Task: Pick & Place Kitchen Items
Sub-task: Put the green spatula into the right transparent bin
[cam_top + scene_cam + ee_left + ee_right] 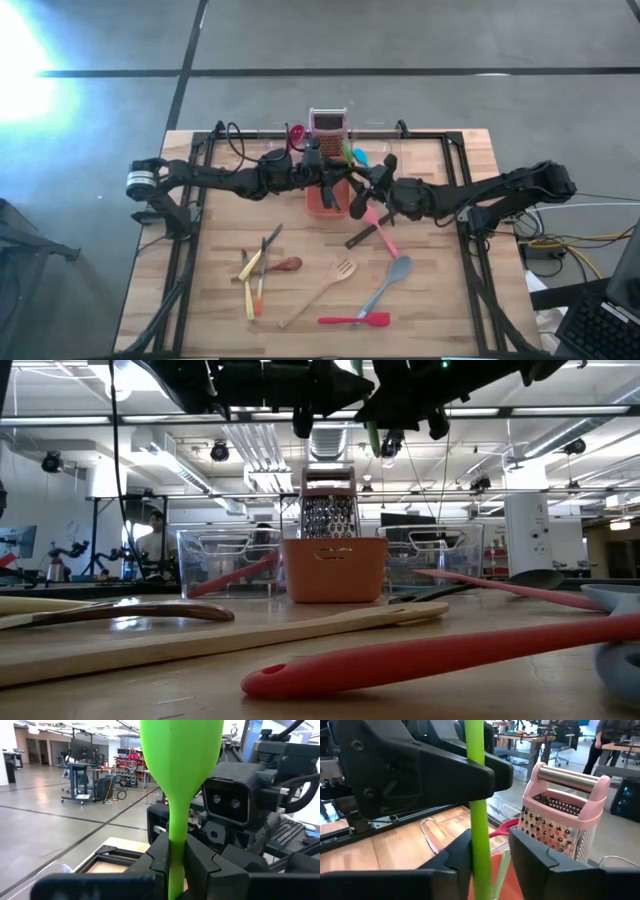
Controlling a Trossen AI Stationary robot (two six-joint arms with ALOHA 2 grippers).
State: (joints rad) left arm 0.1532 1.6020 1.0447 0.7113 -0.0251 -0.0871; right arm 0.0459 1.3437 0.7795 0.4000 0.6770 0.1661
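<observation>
My left gripper [176, 865] is shut on a green spatula [177, 775], held up over the orange tub [325, 203] at the table's middle. The spatula stands roughly upright with its broad head [348, 153] on top. My right gripper [490, 855] has come in from the table's right and is open. Its fingers stand on either side of the green handle [478, 820], below my left gripper. The handle lies close against one finger and a gap shows before the other. Whether that finger touches it, I cannot tell. My left gripper pinches the spatula's handle just below the neck [177, 837] between its two fingers. The fingers come about level from the table's left and lie across the handle. The spatula is lifted clear, head up, its handle hanging below the fingers.
A pink box grater [328, 123] stands just behind the tub, with clear tubs [225, 560] beside it. On the near half of the table lie a pink spatula [380, 232], a grey-blue spoon [390, 280], a red spatula [355, 320], a wooden fork [325, 290] and yellow-handled knives [250, 275].
</observation>
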